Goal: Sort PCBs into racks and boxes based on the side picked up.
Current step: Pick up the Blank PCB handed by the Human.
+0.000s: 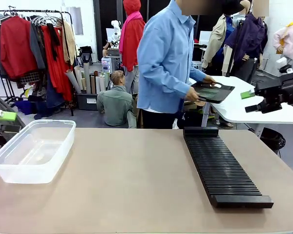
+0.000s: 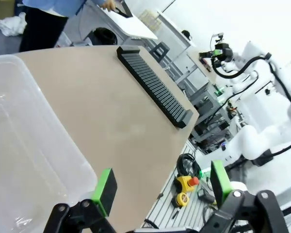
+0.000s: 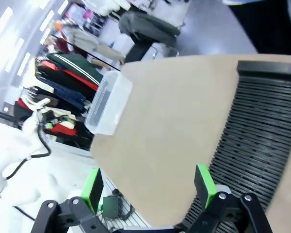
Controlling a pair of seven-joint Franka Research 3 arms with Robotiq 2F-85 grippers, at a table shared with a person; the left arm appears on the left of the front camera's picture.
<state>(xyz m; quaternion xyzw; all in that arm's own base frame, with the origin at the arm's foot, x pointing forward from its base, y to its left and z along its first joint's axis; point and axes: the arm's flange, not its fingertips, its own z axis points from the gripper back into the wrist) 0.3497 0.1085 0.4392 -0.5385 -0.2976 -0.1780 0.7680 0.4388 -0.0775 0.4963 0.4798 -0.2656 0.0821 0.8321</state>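
Note:
Beyond the table's far edge a person in a blue shirt holds a flat black tray (image 1: 219, 87) in both hands, with green PCBs (image 1: 210, 92) lying on it. The clear box (image 1: 31, 148) stands empty on the table's left, and the long black slotted rack (image 1: 222, 165) lies on the right. My left gripper (image 2: 162, 184) hovers open over the box's (image 2: 24, 141) near corner, at the picture's left edge (image 1: 5, 119) in the front view. My right gripper (image 3: 148, 184) is open above the rack's (image 3: 262, 126) near end, raised at the right (image 1: 248, 101).
The tan table (image 1: 136, 180) is bare between box and rack. A white table (image 1: 263, 109) stands behind at the right, and clothes racks (image 1: 34, 44) at the back left. Tools and cables (image 2: 184, 187) lie below the table's edge.

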